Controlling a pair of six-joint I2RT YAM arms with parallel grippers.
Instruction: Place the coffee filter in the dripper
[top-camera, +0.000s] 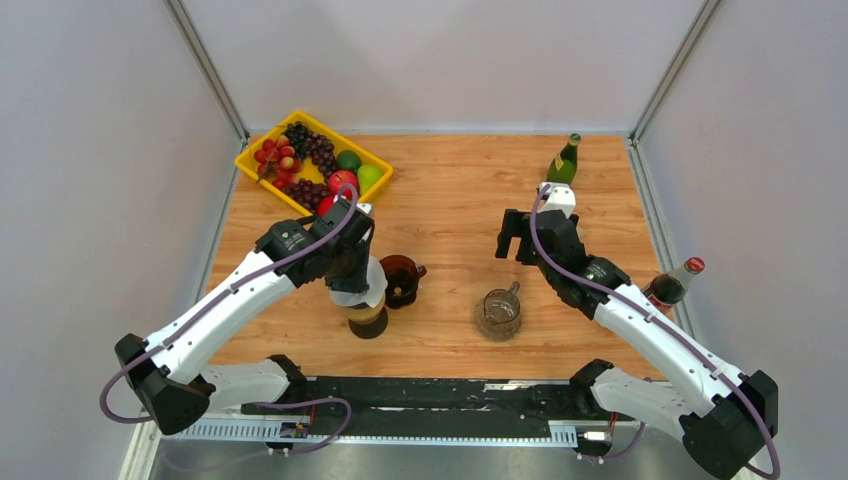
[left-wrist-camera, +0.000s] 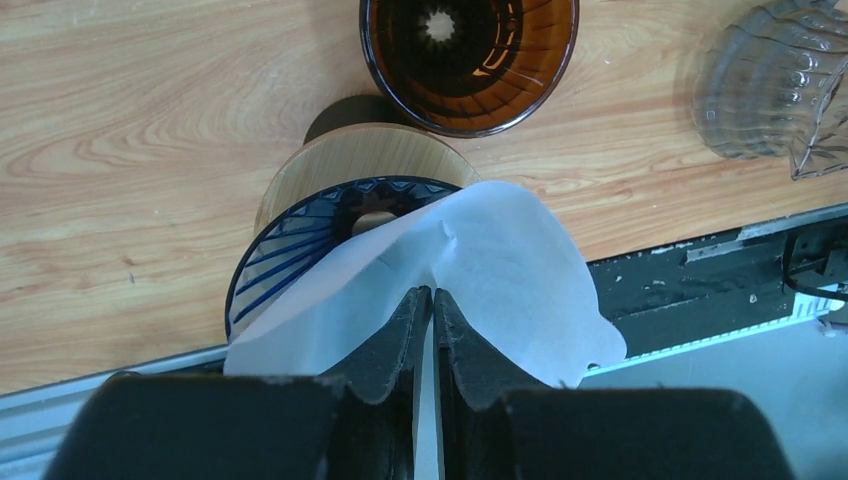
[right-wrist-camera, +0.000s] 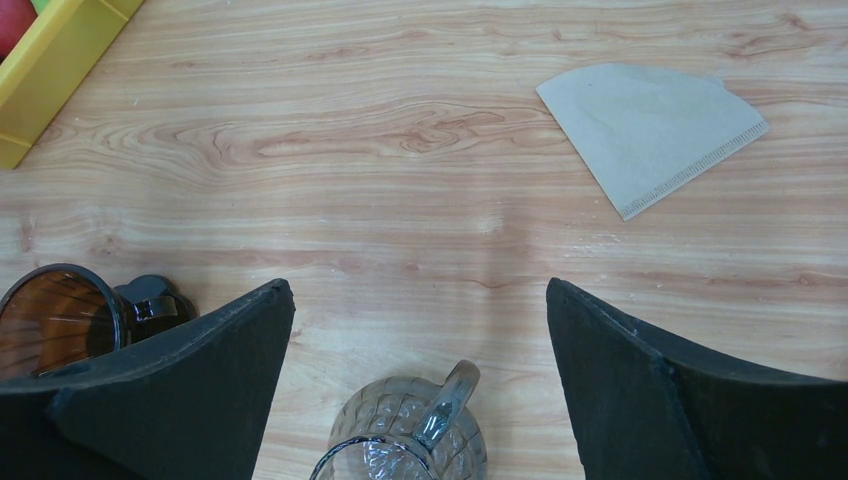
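Pale wood table (top-camera: 450, 180) enclosed by plain white walls, shown from above and from both wrists. Landmark: the amber dripper (top-camera: 400, 280) (left-wrist-camera: 468, 60) (right-wrist-camera: 55, 320), upright near the table's middle with its mouth open and unlined.

Just left of the dripper, the left gripper (top-camera: 350, 250) (left-wrist-camera: 432, 295) points downward. Its jaws are pressed almost together, pinching the edge of a white coffee filter (left-wrist-camera: 500, 270). The filter fans out over a blue ribbed dripper (left-wrist-camera: 290, 250) on a round wooden base (left-wrist-camera: 340, 160), just beside the amber one on its near side. Whether the paper touches the ribs cannot be told.

Right of the dripper stands a clear ribbed glass pitcher (top-camera: 498, 312) (left-wrist-camera: 760, 90) (right-wrist-camera: 410, 440). The right gripper (top-camera: 515, 235) (right-wrist-camera: 418, 285) hangs above bare wood right of the dripper, jaws spread wide and holding nothing.

A second, brown paper filter (right-wrist-camera: 650, 130) lies flat on the wood, well apart from the dripper.

A yellow tray (right-wrist-camera: 50, 80) of fruit sits far left of the dripper; a green bottle (top-camera: 565, 160) and a red-capped cola bottle (top-camera: 675, 283) stand well to its right.
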